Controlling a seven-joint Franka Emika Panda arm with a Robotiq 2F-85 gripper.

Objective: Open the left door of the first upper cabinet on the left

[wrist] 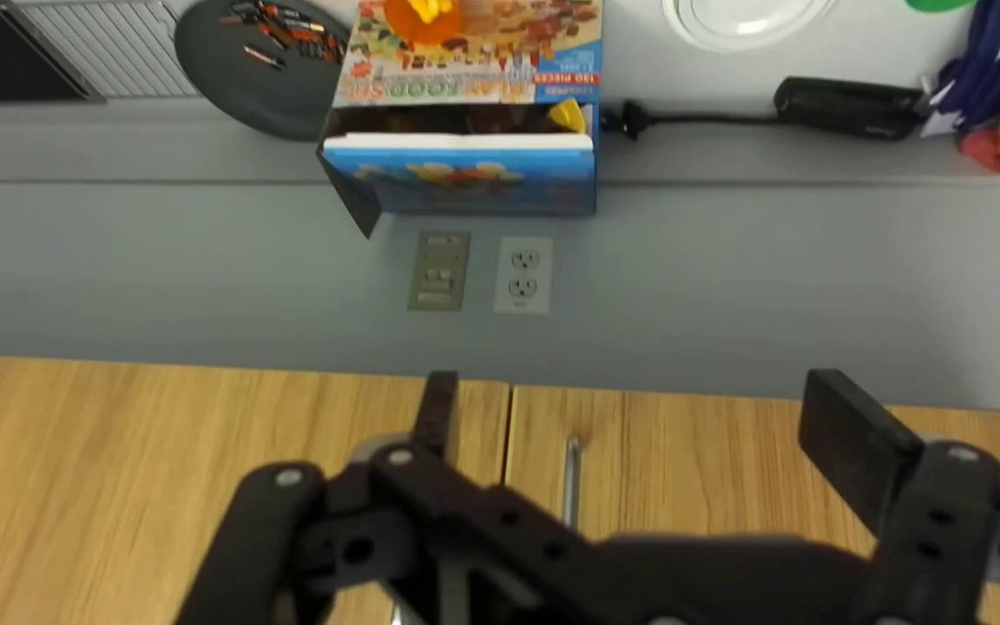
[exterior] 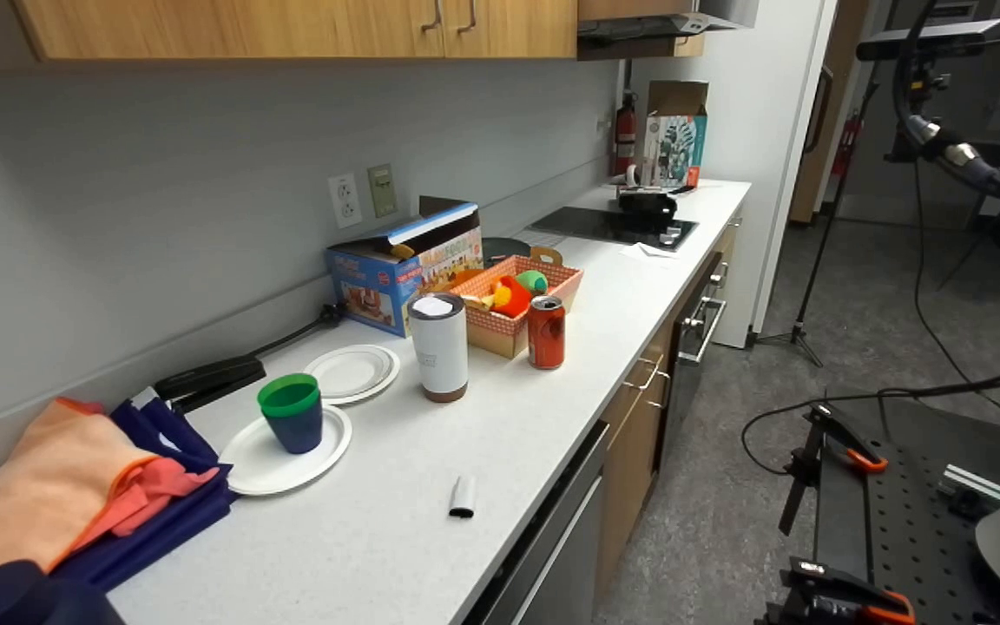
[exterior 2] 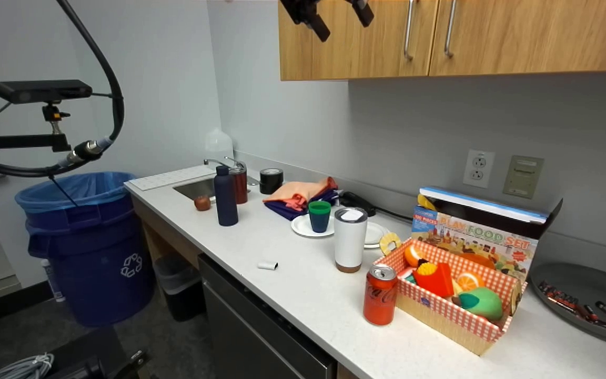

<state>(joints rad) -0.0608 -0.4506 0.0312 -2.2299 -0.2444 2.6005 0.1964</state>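
The upper cabinet has flat honey-brown wood fronts and shows in all views. Its left door [exterior: 240, 28] is shut, flush with the right door [exterior: 517, 28]. In an exterior view the left door [exterior 2: 371, 50] has a silver bar handle [exterior 2: 408, 31] close to the middle seam. The wrist view is upside down, so the left door [wrist: 708, 469] lies right of the seam there, with its handle [wrist: 571, 477] partly hidden by the gripper. My gripper [wrist: 639, 404] is open and empty, its fingers apart either side of the handle in that view. In an exterior view the gripper [exterior 2: 343, 27] hangs before the left door.
Below is a white counter [exterior 2: 292, 295] with a white tumbler [exterior 2: 349, 239], a red can [exterior 2: 380, 295], a toy food basket [exterior 2: 450, 316] and a play food box [exterior: 378, 278]. A range hood [exterior: 639, 28] is right of the cabinet. A camera [exterior 2: 42, 91] and cable stand left.
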